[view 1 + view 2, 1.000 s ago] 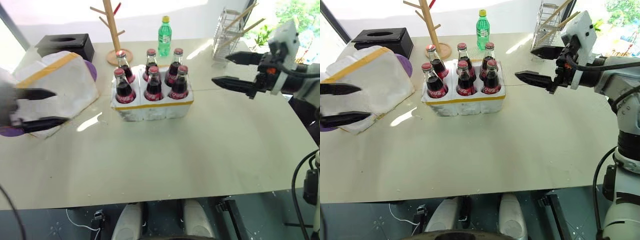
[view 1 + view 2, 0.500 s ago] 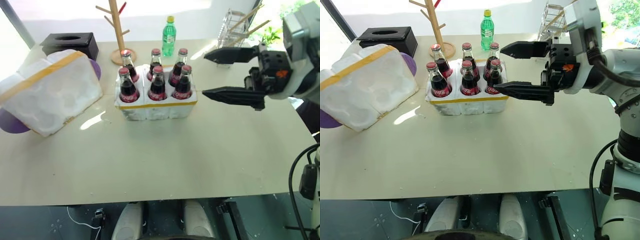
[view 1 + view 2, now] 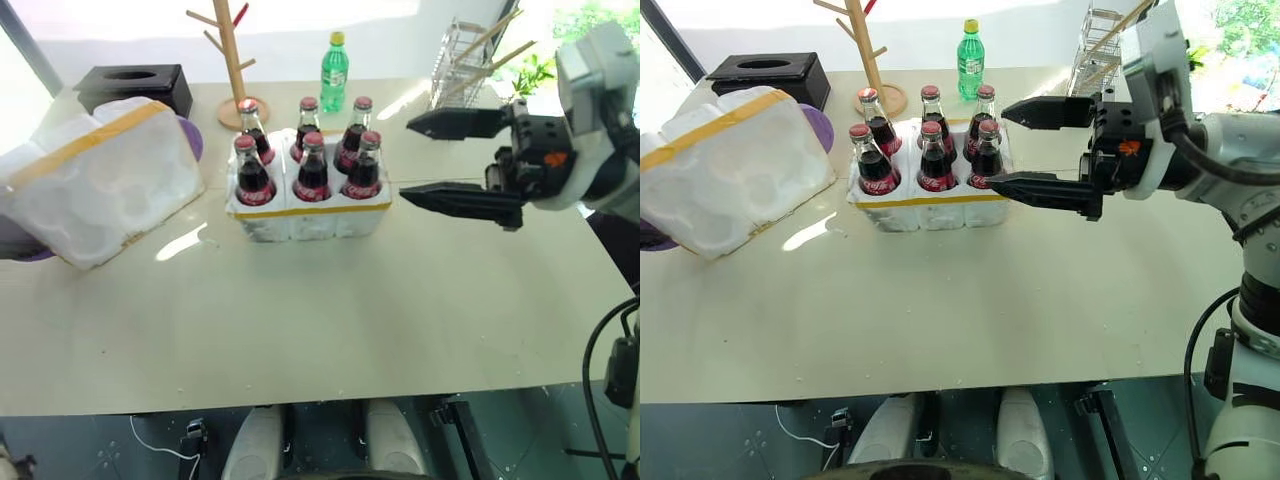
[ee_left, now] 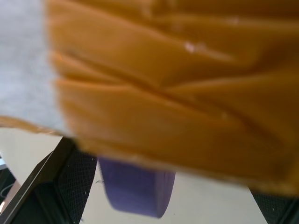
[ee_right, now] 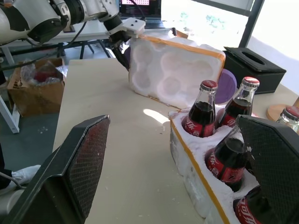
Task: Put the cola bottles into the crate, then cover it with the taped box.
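Already all six cola bottles [image 3: 305,160] stand upright in the wells of the crate [image 3: 308,215], which sits at about twelve o'clock from me on the table [image 3: 330,310], so what I judge remains is the cover. The taped box [image 3: 95,180] lies tipped at about ten o'clock, its moulded hollows facing the crate and a purple disc [image 4: 135,189] under its far side. My left gripper [image 5: 125,31] is at the box's far end with fingers spread and nothing clasped; whether they touch the foam I cannot tell. My right gripper [image 3: 455,158] hangs released at about two o'clock, level, just beside the crate's right end, one finger near the closest bottle's cap. The risks I see: a grab at one end could let the bulky box swing or slip, since foam crushes and tape is slick. Carried low, it could clip the red caps and topple bottles. My right finger could nudge a bottle on any sweep toward nine o'clock. The wooden peg stand [image 3: 232,60] behind the crate could snag the box.
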